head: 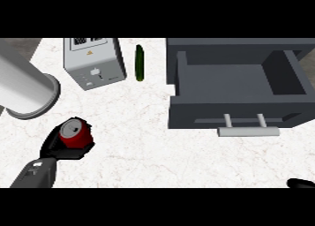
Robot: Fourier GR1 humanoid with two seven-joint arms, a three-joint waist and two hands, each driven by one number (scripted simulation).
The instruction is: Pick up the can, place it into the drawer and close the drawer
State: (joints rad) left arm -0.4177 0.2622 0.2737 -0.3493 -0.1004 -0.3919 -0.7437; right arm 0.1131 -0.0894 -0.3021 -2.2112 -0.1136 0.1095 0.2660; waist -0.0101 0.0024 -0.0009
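My L hand [55, 145] sits at approx 8 o'clock in the head view, forearm coming in from the bottom edge. It's wrapped round the can [77, 137], black fingers curled along the can's 9 o'clock side and under its 6 o'clock end. So L hand = gripping the can. The can's silver top faces up toward me and its red side shows just below that. Can't tell whether it rests on the counter [147, 145] or is lifted a bit off it.

My R hand [305, 182] only peeks in at approx 5 o'clock, right at the view's corner. Too little of it shows, so can't tell if it's open or closed. It touches nothing I can see.

The drawer [241, 112] is at 2–3 o'clock, pulled out, w/ its dark grey inside in plain sight. Its pale handle [247, 131] sticks out from the front panel on the 6 o'clock side. The can is well apart from the drawer, w/ bare white counter between them.

Other stuff:
- a grey box [94, 64] at 11 o'clock
- a green cucumber [139, 62] just beside it at 12 o'clock, lying lengthwise 12-to-6
- a big pale cylinder [20, 84] at 9–10 o'clock, near the can but not touching it
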